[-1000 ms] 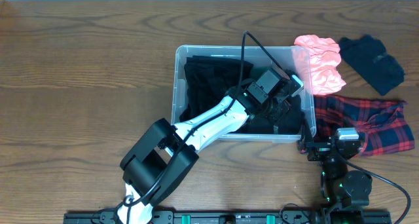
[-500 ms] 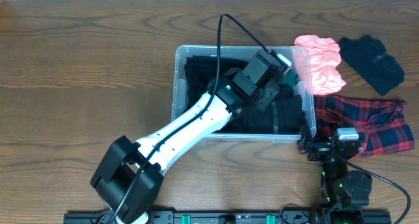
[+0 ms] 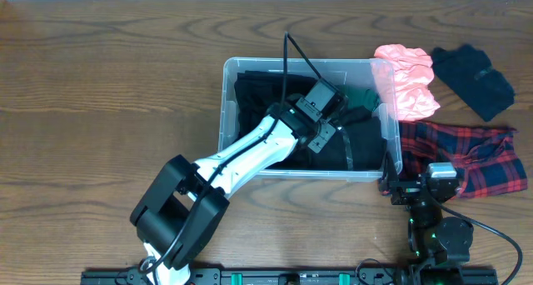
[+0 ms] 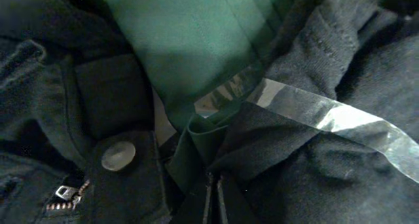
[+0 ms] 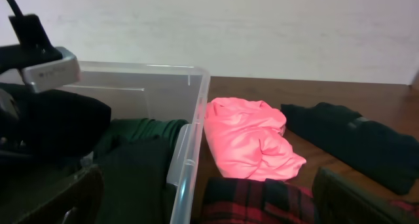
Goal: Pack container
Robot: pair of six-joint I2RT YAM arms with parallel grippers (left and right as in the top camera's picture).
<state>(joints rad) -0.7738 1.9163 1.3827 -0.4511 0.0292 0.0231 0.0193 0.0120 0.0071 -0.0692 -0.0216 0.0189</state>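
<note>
I saw L gripper (image 3: 333, 118) back toward centre vs 0.5 s ago, baring green garment (image 3: 360, 97) inside container (image 3: 223, 102), mid-table; that one looked packed. L fingers were shut. R gripper (image 5: 209, 198) idle, fingers wide. Pink top (image 3: 406, 81) and plaid cloth (image 3: 470, 156) were outside.

- Overhead: fixed high above, facing straight down, with the whole counter (image 3: 100, 85) in frame.
- Left wrist: inside the container (image 3: 223, 110), very near, facing down onto green cloth (image 4: 196, 47), which the overhead view also shows.
- Right wrist: low by the counter, facing the back wall (image 5: 262, 27). It shares the pink cloth (image 5: 245, 135) and the container's right wall with overhead.
</note>
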